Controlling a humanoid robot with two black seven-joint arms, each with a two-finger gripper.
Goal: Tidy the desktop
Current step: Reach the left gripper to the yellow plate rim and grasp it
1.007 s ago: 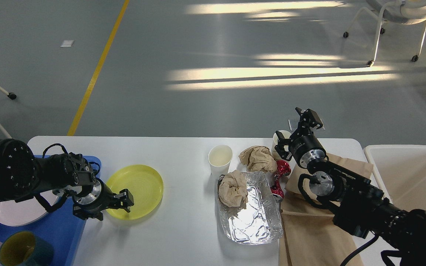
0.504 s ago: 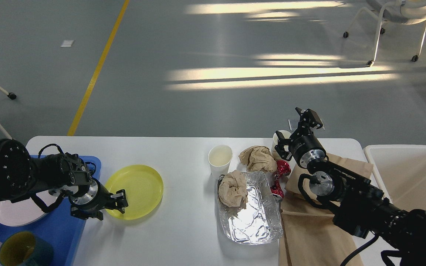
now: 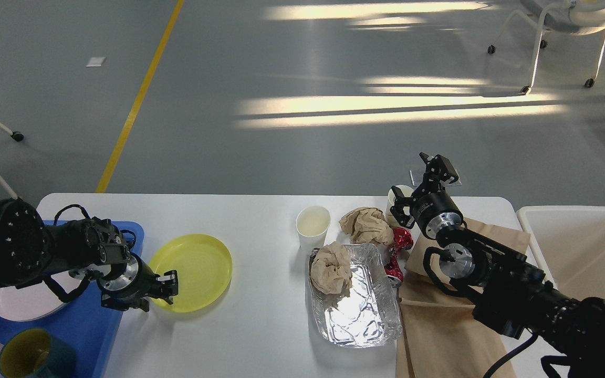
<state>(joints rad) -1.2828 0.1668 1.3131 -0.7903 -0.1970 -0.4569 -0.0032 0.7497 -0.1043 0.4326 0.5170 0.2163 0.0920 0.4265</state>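
Observation:
The white desktop [image 3: 260,220] carries a yellow plate [image 3: 197,270] at the left. A white paper cup [image 3: 312,226], two crumpled brown paper balls [image 3: 365,224] [image 3: 331,266], a foil tray [image 3: 357,310], a crushed red can [image 3: 398,249] and brown paper bags [image 3: 439,325] lie at the middle and right. My left gripper [image 3: 168,286] is low at the plate's left rim, its fingers apart on either side of the rim. My right gripper [image 3: 434,164] is open and empty, raised above the far edge beside a second white cup [image 3: 398,195].
A blue tray [image 3: 90,328] at the left edge holds a white plate [image 3: 24,302] and mugs [image 3: 32,359]. A white bin [image 3: 581,247] stands off the table's right end. Chairs on castors stand on the grey floor beyond.
My left gripper has closed partway at the plate's left rim. The plate has not moved. The right arm has not moved.

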